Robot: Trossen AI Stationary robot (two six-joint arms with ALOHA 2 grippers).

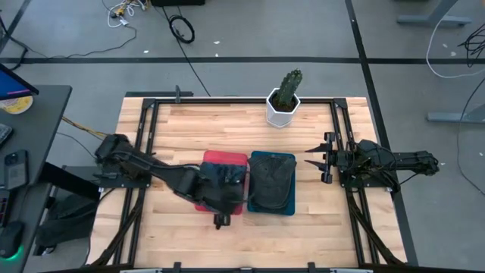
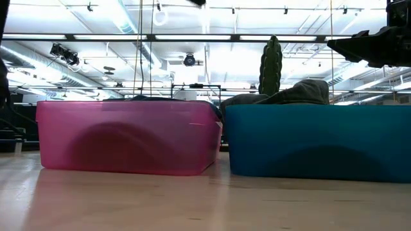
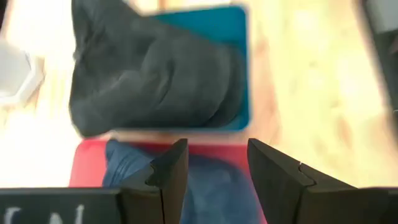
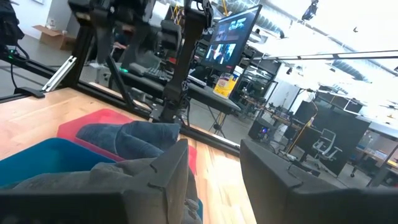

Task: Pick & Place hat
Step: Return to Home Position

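A dark blue hat [image 1: 227, 174] lies in the red bin [image 1: 214, 158]. A dark grey hat [image 1: 271, 182] fills the teal bin [image 1: 290, 158] beside it and stands above that bin's rim in the low view [image 2: 302, 93]. My left gripper [image 1: 231, 182] hovers open above the red bin; in its wrist view the blue hat [image 3: 211, 180] shows between its fingers [image 3: 214, 168]. My right gripper [image 1: 312, 156] waits open to the right of the teal bin, raised above the table [image 2: 372, 45], pointing toward the bins [image 4: 211, 168].
A cactus in a white pot [image 1: 283, 98] stands near the table's far edge, behind the teal bin. The two bins sit side by side at mid-table [image 2: 128, 138] [image 2: 318, 141]. Bare wood lies along the near edge [image 1: 303, 243] and to the left of the red bin.
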